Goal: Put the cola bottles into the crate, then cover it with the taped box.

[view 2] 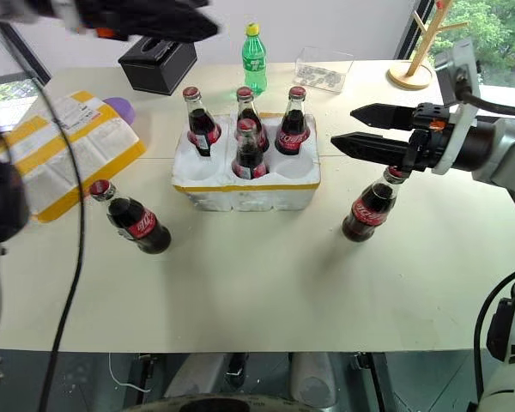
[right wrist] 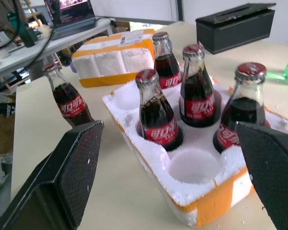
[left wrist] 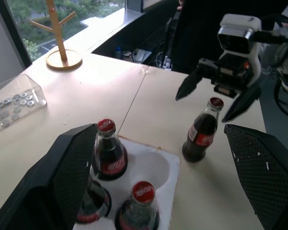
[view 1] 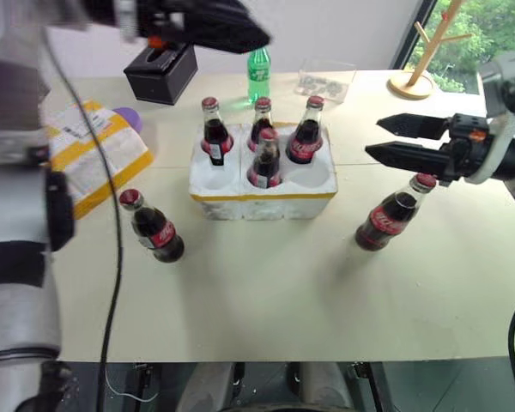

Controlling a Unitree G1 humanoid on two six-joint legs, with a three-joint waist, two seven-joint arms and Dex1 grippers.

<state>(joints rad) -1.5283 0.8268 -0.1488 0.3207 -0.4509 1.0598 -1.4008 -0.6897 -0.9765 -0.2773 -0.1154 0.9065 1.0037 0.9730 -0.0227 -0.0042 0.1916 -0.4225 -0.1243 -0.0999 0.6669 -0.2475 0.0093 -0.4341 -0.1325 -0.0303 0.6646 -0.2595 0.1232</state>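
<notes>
Two cola bottles (view 1: 154, 230) outside crate (view 1: 262, 193), four inside, both fingers spread, laptop (right wrist: 69, 12) behind.

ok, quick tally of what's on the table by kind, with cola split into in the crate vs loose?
Cola bottles in the crate: 4
Cola bottles loose on the table: 2
Green soda bottle: 1
Foam crate: 1
Taped box: 1
Black tissue box: 1
Clear tray of small parts: 1
Wooden stand: 1
Total: 12
</notes>
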